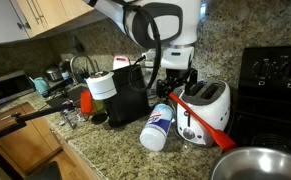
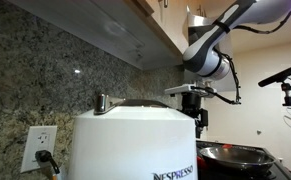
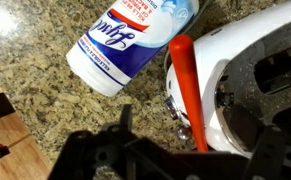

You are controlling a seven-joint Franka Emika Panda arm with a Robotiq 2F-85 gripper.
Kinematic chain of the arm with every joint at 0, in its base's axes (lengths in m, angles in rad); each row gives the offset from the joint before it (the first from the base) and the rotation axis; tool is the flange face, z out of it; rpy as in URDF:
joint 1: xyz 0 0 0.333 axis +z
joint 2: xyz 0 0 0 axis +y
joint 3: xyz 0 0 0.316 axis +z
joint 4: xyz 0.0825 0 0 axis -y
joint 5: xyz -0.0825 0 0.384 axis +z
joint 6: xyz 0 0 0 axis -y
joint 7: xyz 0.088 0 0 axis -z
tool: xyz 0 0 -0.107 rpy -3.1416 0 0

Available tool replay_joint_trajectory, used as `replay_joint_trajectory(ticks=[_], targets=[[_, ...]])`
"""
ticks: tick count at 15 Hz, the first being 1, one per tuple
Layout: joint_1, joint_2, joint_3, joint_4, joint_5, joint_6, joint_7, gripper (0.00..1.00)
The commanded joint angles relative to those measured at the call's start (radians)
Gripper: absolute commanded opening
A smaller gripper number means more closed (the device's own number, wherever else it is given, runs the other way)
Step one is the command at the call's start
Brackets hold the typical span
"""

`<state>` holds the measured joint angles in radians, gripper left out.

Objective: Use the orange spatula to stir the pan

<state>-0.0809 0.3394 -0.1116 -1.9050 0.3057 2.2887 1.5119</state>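
Note:
The orange spatula (image 1: 202,116) lies slanted across the front of the white toaster (image 1: 211,100), with its blade low toward the pan. In the wrist view its slim handle (image 3: 187,85) runs down between my fingers. My gripper (image 1: 175,86) hangs over the handle's upper end. It is open in the wrist view (image 3: 193,128), with one finger on each side of the handle and not touching it. The shiny silver pan (image 1: 260,165) sits at the bottom right, and it also shows in an exterior view (image 2: 235,155), below the gripper (image 2: 195,100).
A white Lysol canister (image 1: 157,128) lies on its side on the granite counter beside the toaster, and it shows in the wrist view (image 3: 135,45). A black coffee machine (image 1: 130,98) stands behind it. A black stove (image 1: 275,85) is at the right. A white Nespresso machine (image 2: 135,145) fills the foreground.

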Motion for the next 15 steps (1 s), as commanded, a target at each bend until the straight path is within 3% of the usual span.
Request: replay_joint_trajectory(ticks=[1,15], targets=[[-0.005,0.011,0.006,0.029,0.019,-0.039,-0.025,1.0],[0.011,0.053,0.037,0.085,0.028,-0.081,-0.058,1.0]])
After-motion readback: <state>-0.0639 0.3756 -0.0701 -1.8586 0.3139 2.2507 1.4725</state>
